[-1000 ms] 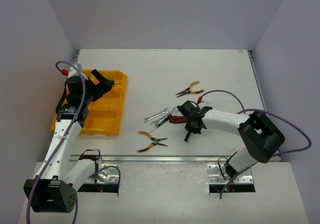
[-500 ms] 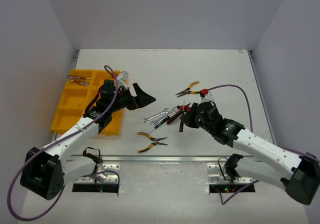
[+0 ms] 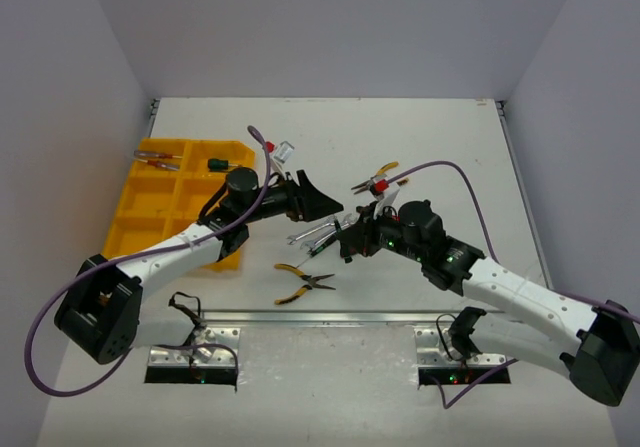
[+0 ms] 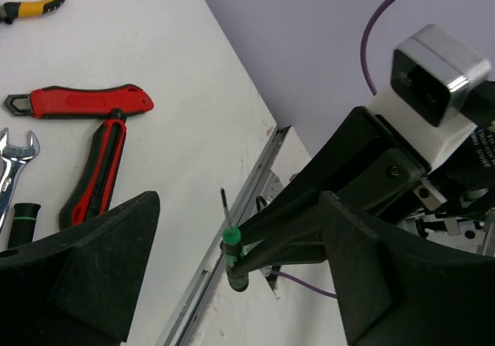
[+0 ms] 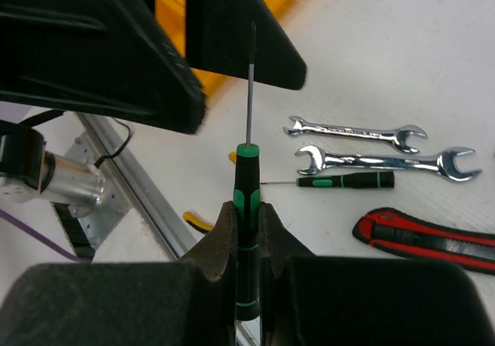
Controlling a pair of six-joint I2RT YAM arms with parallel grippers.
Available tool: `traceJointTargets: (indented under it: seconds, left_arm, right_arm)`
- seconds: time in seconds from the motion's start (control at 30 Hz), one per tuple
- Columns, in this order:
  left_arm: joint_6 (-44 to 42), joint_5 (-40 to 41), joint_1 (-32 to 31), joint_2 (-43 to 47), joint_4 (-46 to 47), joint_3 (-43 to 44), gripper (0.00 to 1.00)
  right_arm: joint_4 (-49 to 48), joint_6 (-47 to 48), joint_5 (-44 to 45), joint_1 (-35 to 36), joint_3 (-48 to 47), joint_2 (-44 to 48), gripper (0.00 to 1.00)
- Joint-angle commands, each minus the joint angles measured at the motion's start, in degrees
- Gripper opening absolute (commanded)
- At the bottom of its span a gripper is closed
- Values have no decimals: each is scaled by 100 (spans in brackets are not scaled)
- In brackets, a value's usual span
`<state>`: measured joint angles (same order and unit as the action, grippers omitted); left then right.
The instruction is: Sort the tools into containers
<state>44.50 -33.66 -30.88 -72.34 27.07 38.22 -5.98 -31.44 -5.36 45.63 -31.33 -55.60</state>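
The slim green-and-black precision screwdriver (image 5: pixel 247 195) is held in the air above the white tabletop (image 3: pixel 450 137), clamped by its handle in the closed right pincer (image 5: pixel 247 216). Its long axis runs crosswise to that pincer's fingers, thin steel shaft out to one side, near the left pincer (image 3: pixel 320 202), whose jaws are spread wide and empty. The tip seems to sit between those open fingers, though depth is hard to judge. The left arm is nearer the bright yellow plastic organiser tray (image 3: pixel 150 212).
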Motion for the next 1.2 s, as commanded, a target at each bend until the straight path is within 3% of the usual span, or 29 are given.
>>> traceJointTargets:
  seconds: [0.0,0.1,0.17,0.23,0.3,0.37,0.4,0.43,0.47,0.63,0.77,0.9,1.0,1.17]
  left_arm:
    - [32,-62,-133,-95,448,261,72]
    - [25,-72,-237,-142,477,329,53]
    - [50,-97,-298,-188,527,391,18]
    - [44,-56,-322,-180,518,411,0]
    - [6,43,-322,-132,466,415,0]
    - [-55,225,-322,-45,293,423,0]
    - [-167,750,-322,76,-215,518,0]
    - [-232,908,-315,100,-400,582,0]
    - [-300,1115,-300,119,-628,663,0]
    - [-595,2715,224,139,-2319,1384,0]
    - [-716,4237,1415,12,-3815,1945,0]
    - [-751,5814,2473,-77,-4838,2601,0]
    - [-632,6159,3857,-292,-5368,3210,0]
    - [-606,6722,4968,-644,-5927,3755,0]
  right_arm:
    - [-770,274,-593,25,-134,64,0]
    - [-846,244,-615,17,-146,32,0]
    - [-900,235,-627,16,-175,32,0]
    - [-872,244,-518,16,-204,32,0]
    - [-792,244,-292,16,-224,41,1]
    - [-747,278,-116,16,-242,41,14]
    - [-653,305,14,8,-259,32,44]
    - [-609,257,101,8,-287,25,82]
    - [-533,205,252,8,-307,23,97]
    - [487,80,1392,-29,-612,-129,99]
    - [1422,-156,2291,-89,-932,-115,99]
    - [1753,-108,2365,-98,-1075,73,99]
    - [2021,-73,2333,-98,-1129,278,99]
    - [2115,-46,2222,-98,-964,626,99]
